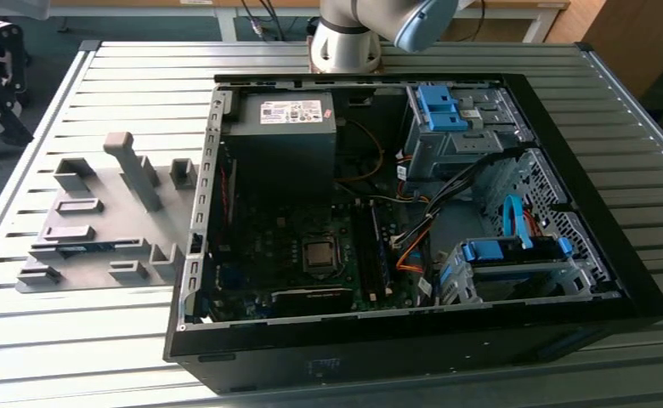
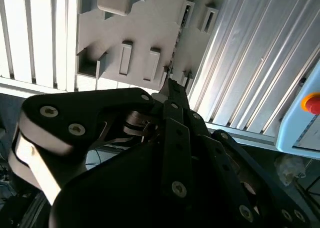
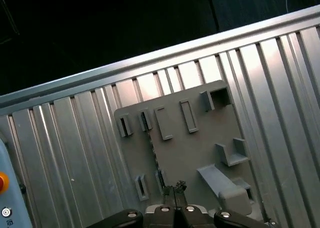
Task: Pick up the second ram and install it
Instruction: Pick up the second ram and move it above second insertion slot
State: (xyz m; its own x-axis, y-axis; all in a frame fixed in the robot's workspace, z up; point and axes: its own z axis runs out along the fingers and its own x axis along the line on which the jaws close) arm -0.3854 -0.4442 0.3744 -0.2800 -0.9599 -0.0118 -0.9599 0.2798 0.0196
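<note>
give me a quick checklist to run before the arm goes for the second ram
1. second ram seated in the grey holder: ok, it stands on edge between two slots.
2. gripper empty: ok, nothing sits between its tips.
3. gripper open for the grasp: not ok, it is shut.
4. gripper centred over the stick: cannot tell; it hangs above the holder.
5. computer case open: ok, no side panel on it.
6. memory slots free: cannot tell in the exterior view.
</note>
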